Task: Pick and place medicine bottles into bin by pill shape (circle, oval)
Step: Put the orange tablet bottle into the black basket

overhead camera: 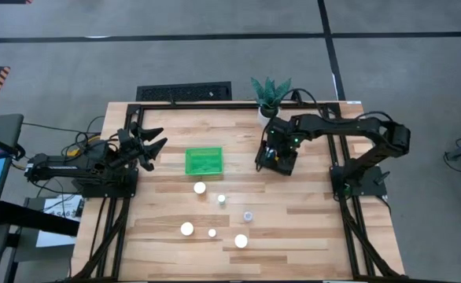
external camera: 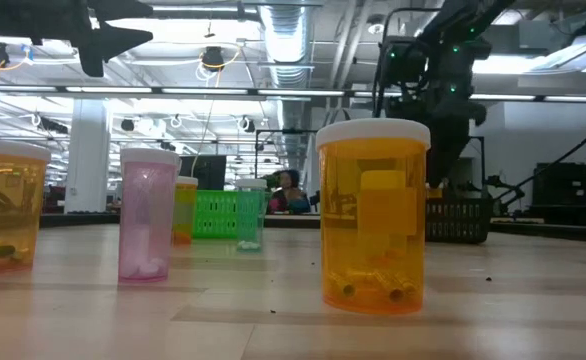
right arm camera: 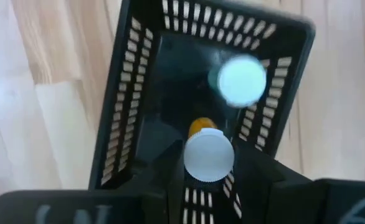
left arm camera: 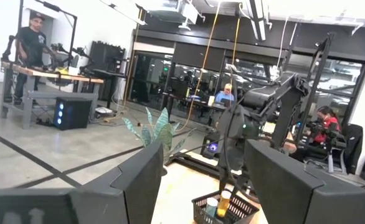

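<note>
Several small white-capped bottles stand upright on the wooden table [overhead camera: 309, 228], among them one at the middle [overhead camera: 200, 188] and one near the front [overhead camera: 241, 240]; the nearest is orange [external camera: 373, 215]. My right gripper [overhead camera: 274, 154] hangs over the black basket [overhead camera: 280, 159], shut on an orange bottle [right arm camera: 208, 155]. Another bottle with a pale cap [right arm camera: 241, 81] stands inside the basket. My left gripper [overhead camera: 150, 146] is open and empty at the table's left, left of the green bin [overhead camera: 204, 161]. My right gripper has the orange bottle between its two fingers, just under its white cap [right arm camera: 208, 155]; the cap hides the place of contact. The fingers come from above, pointing down. The bottle hangs upright, its lower part within the black basket's walls [left arm camera: 225, 202].
A white pot with a green plant [overhead camera: 270, 98] stands at the far edge behind the black basket. The green bin [external camera: 223, 213] shows nothing inside. The loose bottles cluster in the near middle of the table. People show in the room beyond the table.
</note>
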Robot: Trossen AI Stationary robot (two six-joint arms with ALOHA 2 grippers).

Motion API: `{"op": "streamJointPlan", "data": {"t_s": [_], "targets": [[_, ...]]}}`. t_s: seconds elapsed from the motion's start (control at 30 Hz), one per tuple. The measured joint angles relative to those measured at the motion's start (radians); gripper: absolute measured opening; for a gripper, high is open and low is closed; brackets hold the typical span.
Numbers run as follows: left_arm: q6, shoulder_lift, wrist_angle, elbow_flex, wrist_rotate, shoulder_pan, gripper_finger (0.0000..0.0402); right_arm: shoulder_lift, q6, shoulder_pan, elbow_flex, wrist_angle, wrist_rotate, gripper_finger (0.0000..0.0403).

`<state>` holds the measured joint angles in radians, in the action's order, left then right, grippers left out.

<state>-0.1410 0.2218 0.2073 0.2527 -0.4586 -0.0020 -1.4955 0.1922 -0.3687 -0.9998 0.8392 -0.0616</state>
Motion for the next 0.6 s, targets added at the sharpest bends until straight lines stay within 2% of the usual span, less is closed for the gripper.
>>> {"op": "streamJointPlan", "data": {"t_s": [0.6], "targets": [[0.001, 0.0, 0.0, 0.0, -0.001, 0.0, 0.022, 0.002, -0.001, -0.041, 0.019, -0.058, -0.047, 0.0133]]}}
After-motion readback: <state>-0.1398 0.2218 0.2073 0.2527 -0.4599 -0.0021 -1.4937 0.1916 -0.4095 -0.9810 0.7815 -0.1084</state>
